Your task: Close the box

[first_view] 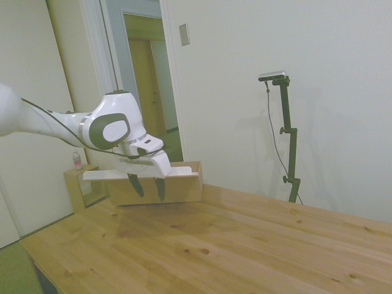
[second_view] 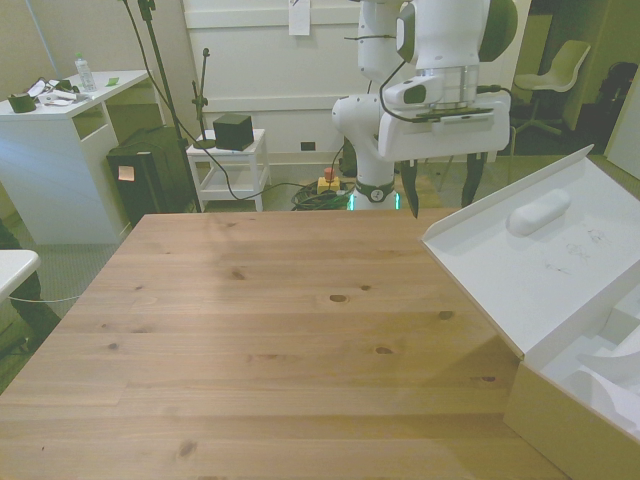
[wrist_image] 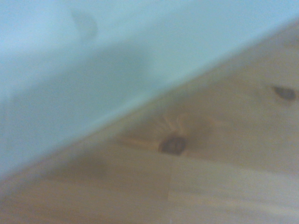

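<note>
Wide shallow brown cardboard box (second_view: 560,420), pale hinged lid (second_view: 530,260) raised: just beside and below white two-finger gripper (second_view: 438,187). Fingers spread, empty, above wooden table (second_view: 260,330).

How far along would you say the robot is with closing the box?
Nothing is done yet: the box is open, its lid tilted up with the pale underside showing. In hand: the gripper, fingers apart and empty, hangs above the table near the lid's far edge, not touching it. Left: reach the lid and swing it up and over onto the box.
</note>
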### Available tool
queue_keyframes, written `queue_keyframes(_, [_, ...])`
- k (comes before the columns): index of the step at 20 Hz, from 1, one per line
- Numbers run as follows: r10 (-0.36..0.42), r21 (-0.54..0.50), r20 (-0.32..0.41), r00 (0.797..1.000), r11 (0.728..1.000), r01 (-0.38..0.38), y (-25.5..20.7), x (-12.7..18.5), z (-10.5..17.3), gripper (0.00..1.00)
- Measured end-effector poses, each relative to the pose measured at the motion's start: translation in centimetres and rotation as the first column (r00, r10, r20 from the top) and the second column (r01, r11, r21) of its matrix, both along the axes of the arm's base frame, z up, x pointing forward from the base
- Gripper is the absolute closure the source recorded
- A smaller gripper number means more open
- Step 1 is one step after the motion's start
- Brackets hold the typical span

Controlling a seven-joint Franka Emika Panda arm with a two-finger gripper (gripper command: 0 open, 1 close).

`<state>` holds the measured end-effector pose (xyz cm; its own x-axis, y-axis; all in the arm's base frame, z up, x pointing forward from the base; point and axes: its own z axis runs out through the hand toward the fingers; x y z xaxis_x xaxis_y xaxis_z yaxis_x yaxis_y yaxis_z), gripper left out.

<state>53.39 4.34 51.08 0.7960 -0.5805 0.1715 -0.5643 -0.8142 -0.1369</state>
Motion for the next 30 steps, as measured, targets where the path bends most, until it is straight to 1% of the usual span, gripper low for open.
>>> queue_keyframes(3, [0.044,-0.02,0.021,0.999,0.999,-0.043,1.8,2.9,2.2,0.0])
queue_keyframes(9, [0.092,-0.014,0.053,0.994,0.996,-0.091,4.2,7.7,7.0,0.0])
queue_keyframes(12, [0.139,-0.016,0.05,0.989,0.99,-0.139,5.3,9.4,9.4,0.0])
queue_keyframes(15, [0.176,-0.03,0.081,0.981,0.984,-0.174,6.7,11.0,11.4,0.0])
queue_keyframes(19, [0.215,-0.073,0.134,0.967,0.976,-0.207,8.9,12.8,12.7,0.0])
queue_keyframes(23, [0.246,-0.124,0.2,0.948,0.967,-0.225,10.7,13.9,14.2,0.0])
queue_keyframes(25, [0.254,-0.145,0.227,0.94,0.963,-0.225,10.8,14.5,14.3,0.0])
queue_keyframes(30, [0.257,-0.16,0.248,0.934,0.962,-0.222,10.7,15.2,14.0,0.0])
